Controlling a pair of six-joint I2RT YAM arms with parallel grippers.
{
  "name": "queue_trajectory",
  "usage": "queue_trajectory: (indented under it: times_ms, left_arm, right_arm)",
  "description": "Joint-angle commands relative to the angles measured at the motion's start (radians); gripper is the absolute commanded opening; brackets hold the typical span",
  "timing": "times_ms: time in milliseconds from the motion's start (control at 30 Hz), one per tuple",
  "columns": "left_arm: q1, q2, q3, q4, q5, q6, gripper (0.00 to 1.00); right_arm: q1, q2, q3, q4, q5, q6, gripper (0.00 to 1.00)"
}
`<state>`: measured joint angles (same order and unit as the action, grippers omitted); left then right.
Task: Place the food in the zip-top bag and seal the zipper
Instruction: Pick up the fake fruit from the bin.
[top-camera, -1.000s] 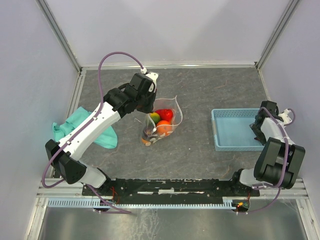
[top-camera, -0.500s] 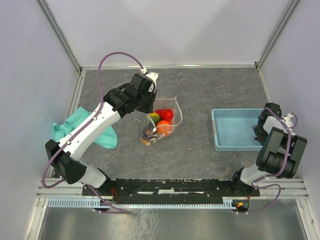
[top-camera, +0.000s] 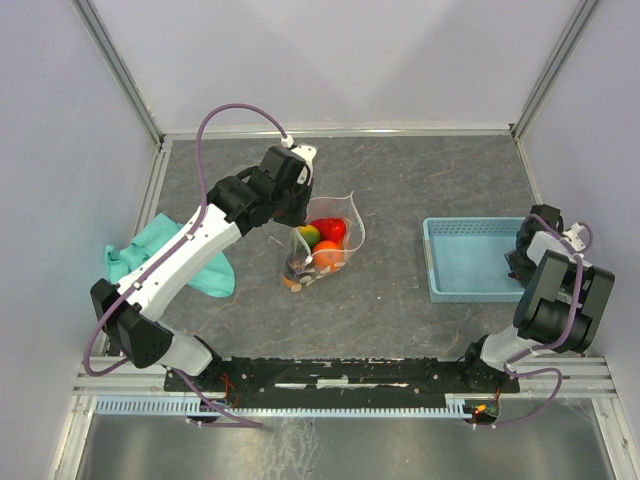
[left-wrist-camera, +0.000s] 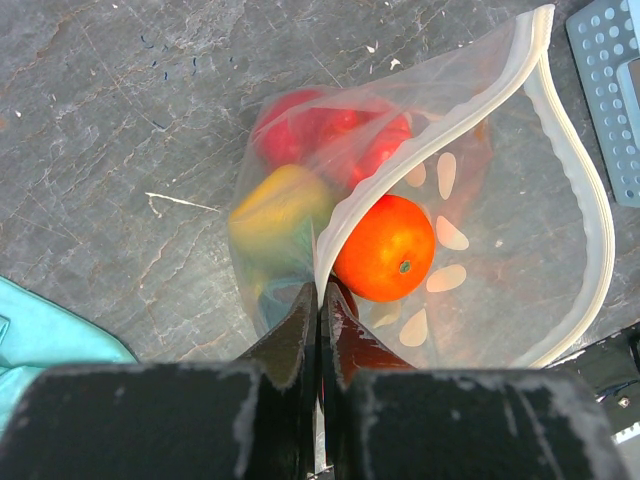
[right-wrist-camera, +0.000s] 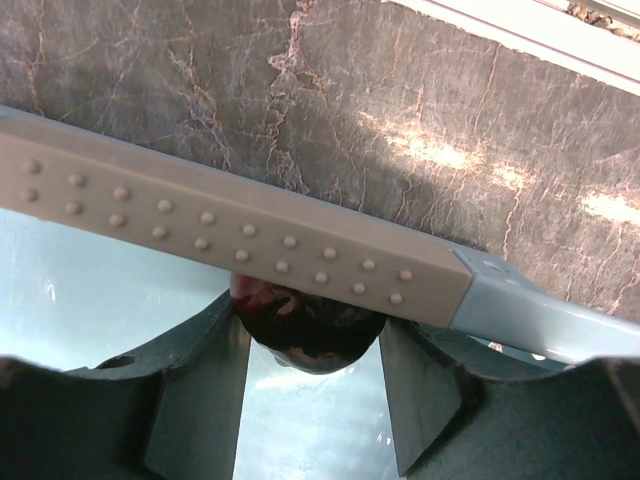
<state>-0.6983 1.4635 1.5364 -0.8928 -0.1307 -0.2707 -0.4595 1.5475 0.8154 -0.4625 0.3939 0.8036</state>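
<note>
The zip-top bag (top-camera: 332, 240) stands open at mid-table, and in the left wrist view the zip-top bag (left-wrist-camera: 500, 180) holds food: an orange fruit (left-wrist-camera: 385, 248), a red piece (left-wrist-camera: 300, 125) and a yellow-green piece (left-wrist-camera: 275, 215). My left gripper (left-wrist-camera: 320, 300) is shut on the bag's near edge, where the whitish zipper (left-wrist-camera: 575, 180) begins. My right gripper (right-wrist-camera: 312, 330) reaches down inside the blue basket (right-wrist-camera: 250, 235). A dark purple fruit (right-wrist-camera: 310, 340) sits between its fingers, which stand apart and close on both sides of it. The overhead view hides that fruit behind the right arm.
The blue basket (top-camera: 465, 260) lies at the right, with the right gripper (top-camera: 522, 255) at its right end. A teal cloth (top-camera: 150, 250) lies crumpled at the left beside the left arm. Frame rails border the table on the left, back and right.
The right arm has drawn in slightly toward the basket's right end and its jaws have narrowed. The left arm and the bag have not moved.
</note>
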Motion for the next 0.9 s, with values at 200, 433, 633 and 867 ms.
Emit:
queue_trajectory:
  times_ms: [200,433,633,867]
  left_arm:
    - [-0.002,-0.004,0.019,0.010,0.010,0.001,0.03]
    - [-0.003,-0.005,0.017,0.014,0.019,0.002,0.03]
    - [-0.003,0.003,0.027,0.014,0.024,0.008,0.03]
    - [-0.003,0.006,0.027,0.017,0.022,0.011,0.03]
  right_arm:
    - [0.018,-0.109,0.012,0.010,-0.062,-0.117,0.40]
    - [0.075,-0.194,0.017,-0.034,-0.090,-0.164,0.38]
    - [0.165,-0.295,0.057,-0.101,-0.138,-0.203,0.38]
    - [0.294,-0.404,0.137,-0.192,-0.190,-0.269,0.38]
